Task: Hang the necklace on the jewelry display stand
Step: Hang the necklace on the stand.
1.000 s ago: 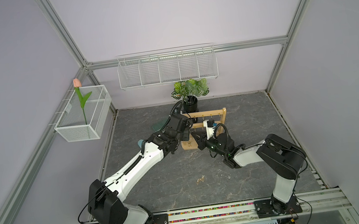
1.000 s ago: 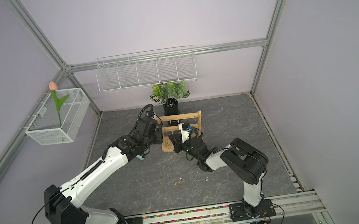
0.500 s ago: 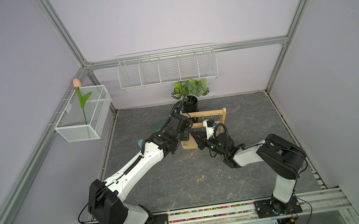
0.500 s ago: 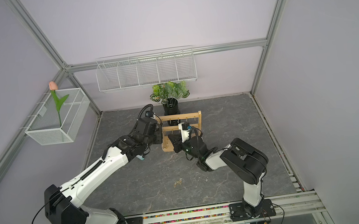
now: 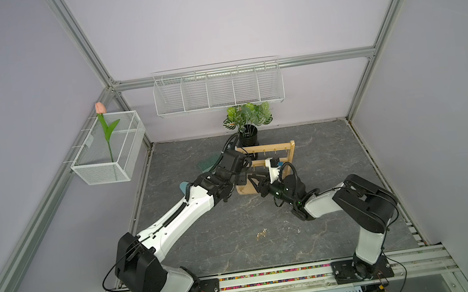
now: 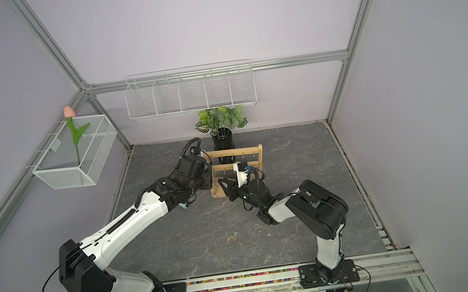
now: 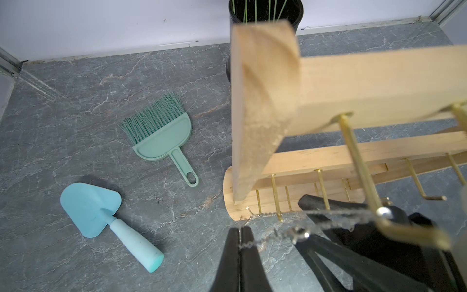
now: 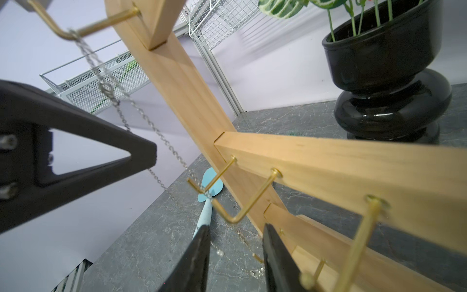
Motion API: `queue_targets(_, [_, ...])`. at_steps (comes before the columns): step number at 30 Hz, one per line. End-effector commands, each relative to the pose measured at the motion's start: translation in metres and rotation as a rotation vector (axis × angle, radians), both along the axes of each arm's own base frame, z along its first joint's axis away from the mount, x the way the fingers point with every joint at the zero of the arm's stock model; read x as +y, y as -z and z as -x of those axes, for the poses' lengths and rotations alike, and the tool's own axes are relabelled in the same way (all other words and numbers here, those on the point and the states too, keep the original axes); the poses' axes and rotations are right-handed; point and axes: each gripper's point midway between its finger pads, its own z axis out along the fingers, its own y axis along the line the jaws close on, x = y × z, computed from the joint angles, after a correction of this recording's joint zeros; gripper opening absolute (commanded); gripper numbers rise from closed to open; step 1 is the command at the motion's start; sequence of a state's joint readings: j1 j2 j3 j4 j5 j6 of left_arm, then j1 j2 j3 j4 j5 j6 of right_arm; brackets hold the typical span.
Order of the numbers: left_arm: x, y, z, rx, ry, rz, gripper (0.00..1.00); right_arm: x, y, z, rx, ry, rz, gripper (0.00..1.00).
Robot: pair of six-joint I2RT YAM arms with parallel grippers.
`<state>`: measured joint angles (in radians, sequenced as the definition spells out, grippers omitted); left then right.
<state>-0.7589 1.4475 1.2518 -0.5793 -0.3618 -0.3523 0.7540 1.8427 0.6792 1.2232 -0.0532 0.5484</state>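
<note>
The jewelry display stand [image 5: 276, 150] [image 6: 242, 152] is a light wooden rack with gold hooks, standing at the back middle of the table. The necklace [image 8: 141, 116], a thin silver chain, runs from an upper hook [image 8: 73, 34] down past a lower hook [image 8: 202, 188]. My left gripper [image 7: 239, 236] [image 5: 241, 179] is shut on the chain [image 7: 267, 237] in front of the stand's left end. Close to its right, my right gripper [image 8: 236, 252] [image 5: 257, 181] stands open under the hooks, with nothing pinched between its fingers [image 8: 199, 255].
A green hand brush [image 7: 161, 131] and a blue trowel [image 7: 101, 215] lie left of the stand. A black plant pot [image 5: 248, 138] [image 8: 386, 83] stands right behind it. Small loose jewelry [image 5: 261, 233] lies on the table nearer the front. White wire baskets [image 5: 218, 86] hang on the walls.
My right gripper's jaws have parted. Both arms have stayed almost where they were at the stand.
</note>
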Motion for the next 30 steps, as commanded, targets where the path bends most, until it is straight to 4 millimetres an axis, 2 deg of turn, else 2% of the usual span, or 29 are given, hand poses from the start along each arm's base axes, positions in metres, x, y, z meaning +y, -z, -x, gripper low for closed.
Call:
queue_targets(1, [0.005,0.002,0.002,0.012,-0.019,0.012,0.00,0.001,0.008,0.003,0.004,-0.021,-0.018,0.39])
queue_targets(9, [0.004,0.004,0.002,0.015,-0.018,0.017,0.00,0.012,0.021,0.000,0.022,-0.041,-0.004,0.41])
queue_targets(23, [0.004,0.000,0.002,0.007,-0.014,0.021,0.00,0.030,0.027,-0.011,0.035,-0.059,0.003,0.35])
queue_targets(26, [0.004,-0.002,0.003,0.003,-0.014,0.023,0.00,0.031,0.027,-0.007,0.036,-0.069,-0.004,0.34])
queue_targets(30, [0.006,-0.006,0.002,-0.008,-0.020,0.016,0.00,0.022,0.022,0.003,0.016,-0.057,-0.006,0.38])
